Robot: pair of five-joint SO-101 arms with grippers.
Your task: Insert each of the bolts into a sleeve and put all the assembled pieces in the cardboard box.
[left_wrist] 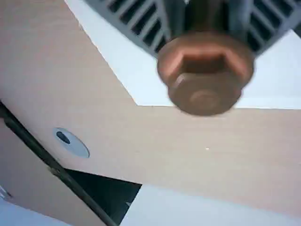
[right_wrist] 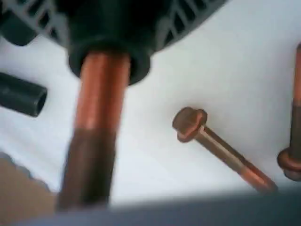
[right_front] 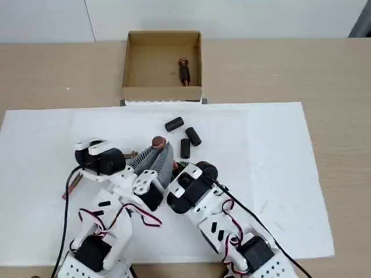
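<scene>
1. Copper-coloured bolt (left_wrist: 205,75) sits clamped in my left gripper (left_wrist: 204,14). The left wrist view shows its hex head end-on between the grey ribbed fingers (left_wrist: 134,19), and the shank is hidden behind the head.
2. The right wrist view gives the other end. My right gripper (right_wrist: 108,16) is closed round a black sleeve (right_wrist: 106,52), and the bolt's shank sticks out of the sleeve's mouth, past the fingertips.
3. The high view adds the cardboard box (right_front: 132,63), well beyond both grippers, with one assembled piece (right_front: 184,72) lying inside near its right wall. Three loose sleeves (right_front: 185,148) lie on the white sheet (right_front: 272,150) between the box and my grippers.
4. Two loose bolts (right_wrist: 221,150) lie on the sheet near my left gripper, and one of them is cut off by the frame edge.
5. From above, my two grippers meet over the sheet and their grey fingers overlap, so I cannot tell which finger belongs to which arm. The bolt head shows just ahead of the fingertips, and the held sleeve is hard to make out.
</scene>
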